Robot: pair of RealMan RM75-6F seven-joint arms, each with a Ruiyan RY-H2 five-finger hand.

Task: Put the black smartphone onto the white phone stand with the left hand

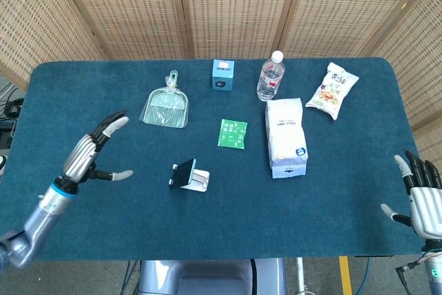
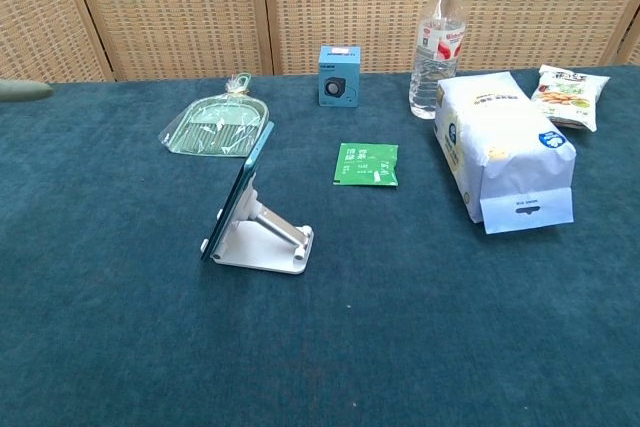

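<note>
Setting: woven cane screens stand behind a counter (image 1: 83, 115) covered in dark teal cloth.
Phone: the black smartphone (image 2: 243, 185) leans tilted on the white phone stand (image 2: 268, 238), near the counter's middle, its lower edge down at the stand's foot.
Handling: likely a stiff, smooth, thin slab, light but apt to slip and to tip the light stand if nudged; the long side edges look the safest place to hold, should it need resetting.
Left hand: the left hand (image 1: 90, 152) hangs over the counter's left part, well apart from the stand, fingers (image 1: 110, 124) spread and empty, thumb out toward the stand.
Right hand: the right hand (image 1: 423, 197) sits at the counter's right edge, fingers apart, holding nothing.
Progress: judged from this placement, the phone is already seated.
</note>
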